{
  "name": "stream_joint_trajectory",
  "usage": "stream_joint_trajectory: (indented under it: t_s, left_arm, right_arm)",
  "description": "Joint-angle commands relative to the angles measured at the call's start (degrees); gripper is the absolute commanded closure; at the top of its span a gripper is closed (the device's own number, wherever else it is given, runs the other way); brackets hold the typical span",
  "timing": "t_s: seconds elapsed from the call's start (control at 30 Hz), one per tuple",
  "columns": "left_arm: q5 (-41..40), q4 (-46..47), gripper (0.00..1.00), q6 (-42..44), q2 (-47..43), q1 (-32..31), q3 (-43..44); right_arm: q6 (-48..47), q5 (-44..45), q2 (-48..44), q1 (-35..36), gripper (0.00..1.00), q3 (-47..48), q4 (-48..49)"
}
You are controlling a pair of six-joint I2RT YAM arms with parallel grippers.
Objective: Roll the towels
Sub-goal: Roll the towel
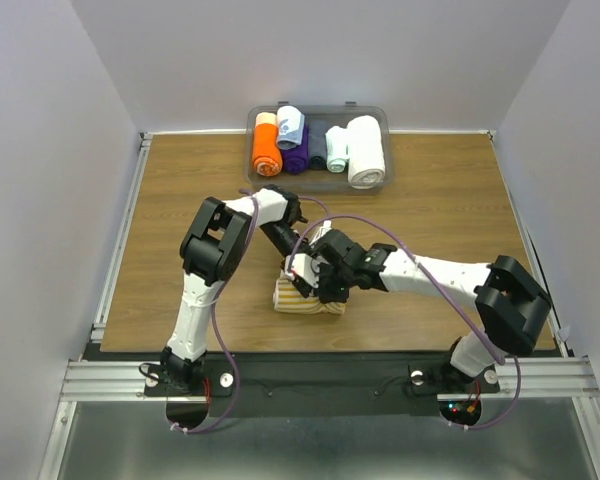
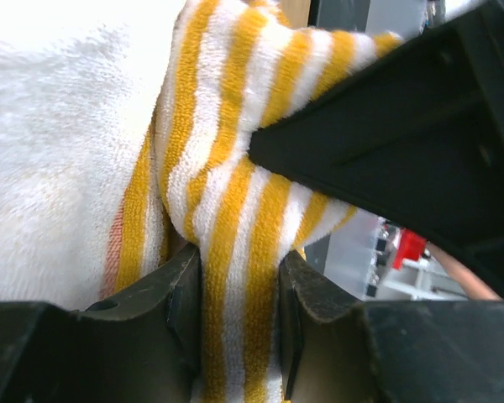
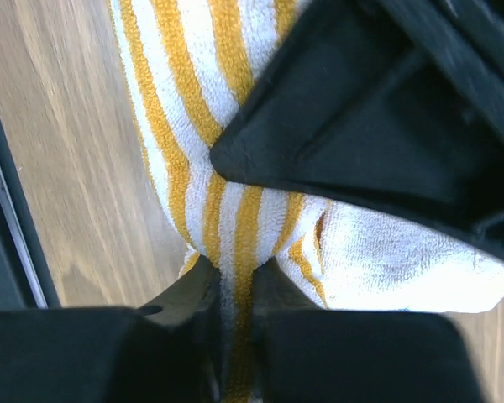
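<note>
TOP: striped towel (image 1: 298, 304) bunched at table (image 1: 180, 200) ctr, 6 o'clock side; L gripper (image 1: 294, 268) + R gripper (image 1: 326, 294) both on it; bin (image 1: 256, 118) w/ rolls (image 1: 366, 150) at 12, well apart | L WRIST: jaws part-closed, pinching thick striped fold | R WRIST: jaws near shut on thin fold; bare wood at 9 | HANDLING: prob. soft, light, floppy terry; grip folds/edges; arms crowd each other

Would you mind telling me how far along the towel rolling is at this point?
The blue towel sits rolled in the tray, so that looks done. The striped towel is in hand: left fingers and right fingers both pinch it. Finishing its roll is left.
</note>
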Motion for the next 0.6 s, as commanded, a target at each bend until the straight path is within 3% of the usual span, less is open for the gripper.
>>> stream_joint_trajectory:
  t_s: [0.0, 0.27, 0.4, 0.57]
  left_arm:
    - [-6.2, 6.0, 0.66, 1.6, -8.1, 4.9, -0.8]
    - [-9.1, 11.2, 0.56, -0.1, -23.9, 13.7, -3.1]
    - [-8.2, 14.5, 0.51, -0.3, -29.0, 20.5, -5.5]
    - [-8.5, 15.9, 0.49, 0.9, -32.3, 23.9, -10.6]
  right_arm:
    - [-0.8, -13.3, -2.1, -3.6, 0.99, -3.9, -1.7]
    - [0.4, -22.7, 1.3, -7.1, 1.00, -1.3, -4.8]
    - [0.7, -26.6, 4.6, -8.2, 1.00, 0.5, -6.5]
    - [-0.8, -27.3, 7.6, -8.1, 0.99, 2.8, -8.3]
